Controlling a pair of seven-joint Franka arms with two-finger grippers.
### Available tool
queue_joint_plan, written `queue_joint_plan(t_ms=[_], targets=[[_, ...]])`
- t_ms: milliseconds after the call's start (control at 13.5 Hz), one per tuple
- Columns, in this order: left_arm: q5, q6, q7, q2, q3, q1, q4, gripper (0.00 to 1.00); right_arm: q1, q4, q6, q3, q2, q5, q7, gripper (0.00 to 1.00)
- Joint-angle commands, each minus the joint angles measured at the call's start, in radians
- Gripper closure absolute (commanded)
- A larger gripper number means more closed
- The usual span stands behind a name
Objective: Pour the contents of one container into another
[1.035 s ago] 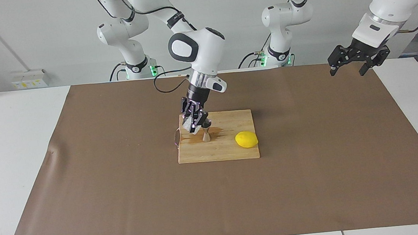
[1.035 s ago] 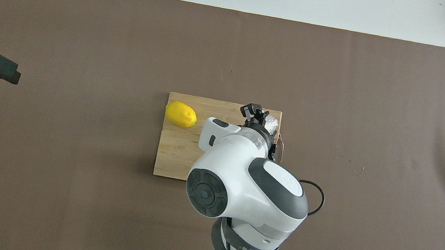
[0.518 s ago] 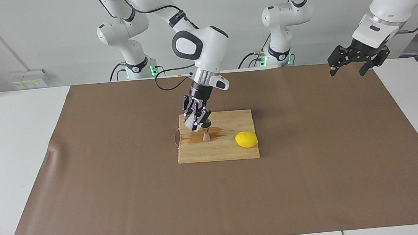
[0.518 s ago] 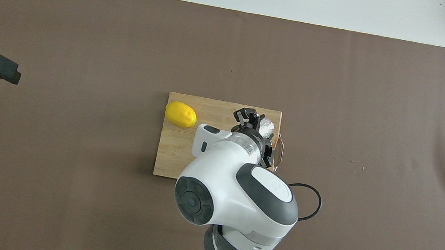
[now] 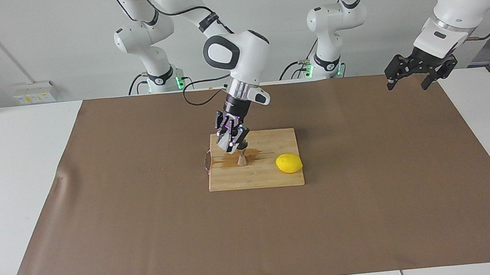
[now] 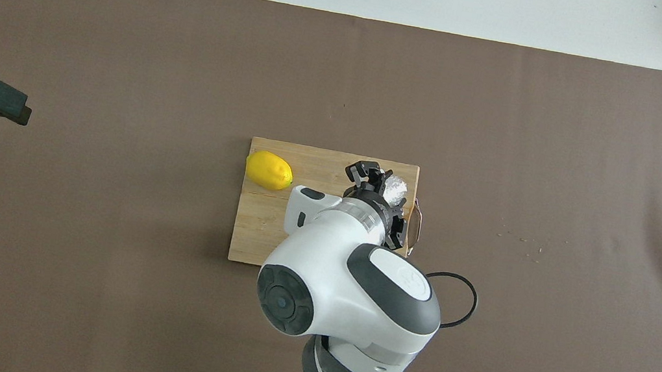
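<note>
Centrally, right gripper point(image 5: 230, 142) clamped on tilted glass tumbler point(image 5: 223, 144) over steel jigger point(image 5: 241, 158), jigger upright on cutting board point(image 5: 271, 176) beside lemon point(image 5: 289, 163), left gripper point(image 5: 420, 71) waiting, fingers apart, over brown mat's edge.

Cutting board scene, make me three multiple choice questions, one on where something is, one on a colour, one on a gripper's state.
1. Where does the jigger stand?
A. on the cutting board
B. on the brown paper
C. in the left gripper

2. What colour is the lemon?
A. green
B. yellow
C. orange

3. What is the right gripper doing?
A. hanging empty
B. resting on the lemon
C. holding the glass tumbler tilted over the jigger

Answers:
1 A, its base sits on the wood.
2 B, plainly yellow in both views.
3 C, its fingers clamp the tumbler above the jigger; the left gripper waits open over the table's end.
</note>
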Motion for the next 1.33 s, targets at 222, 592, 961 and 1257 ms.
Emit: queue_joint_plan(t_ms=[222, 592, 961, 1257], targets=[[-0.011, 0.005, -0.002, 0.0, 0.0, 0.006, -0.001, 0.0, -0.003, 0.011, -0.018, 0.008, 0.014, -0.051, 0.029, 0.75], [-0.011, 0.005, -0.002, 0.002, 0.0, 0.002, -0.003, 0.0, -0.026, 0.03, -0.006, 0.008, 0.0, 0.041, 0.043, 0.75], [-0.012, 0.005, -0.002, 0.002, 0.0, 0.002, -0.004, 0.0, -0.05, 0.07, 0.0, 0.007, -0.006, 0.145, 0.049, 0.75], [-0.011, 0.005, -0.002, 0.002, 0.0, 0.002, -0.006, 0.0, -0.075, 0.075, 0.0, 0.007, -0.023, 0.251, 0.054, 0.75]])
